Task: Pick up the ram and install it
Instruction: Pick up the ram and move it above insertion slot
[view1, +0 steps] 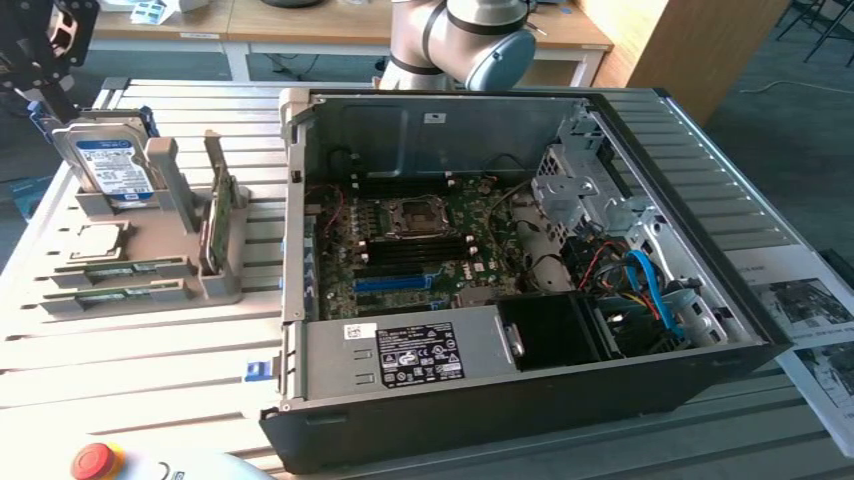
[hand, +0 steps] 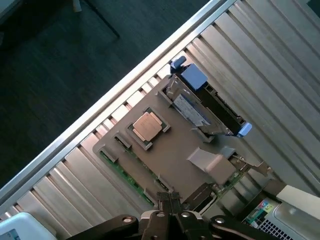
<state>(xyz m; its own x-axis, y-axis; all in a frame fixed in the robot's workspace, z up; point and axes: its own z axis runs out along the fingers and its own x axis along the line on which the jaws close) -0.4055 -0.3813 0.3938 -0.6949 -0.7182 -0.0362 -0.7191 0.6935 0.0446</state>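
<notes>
Tool (hand: 170, 201) clenched, empty, above ram (hand: 126, 176), slotted along edge of grey holder (hand: 175, 162) on bench (hand: 260, 60). Est. light, stiff, fragile bd: take by long faces near mid-length, avoid contacts.

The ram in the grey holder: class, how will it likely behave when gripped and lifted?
The ram looks like a thin board, so probably stiff and light. Its bare circuit face suggests fragility; grip the edges. Seated in a slot of the holder, it may resist lifting.

We see the ram (hand: 125, 175), a long, thin green stick, seated lengthwise in a slot along one edge of the grey holder (hand: 175, 160).
</notes>
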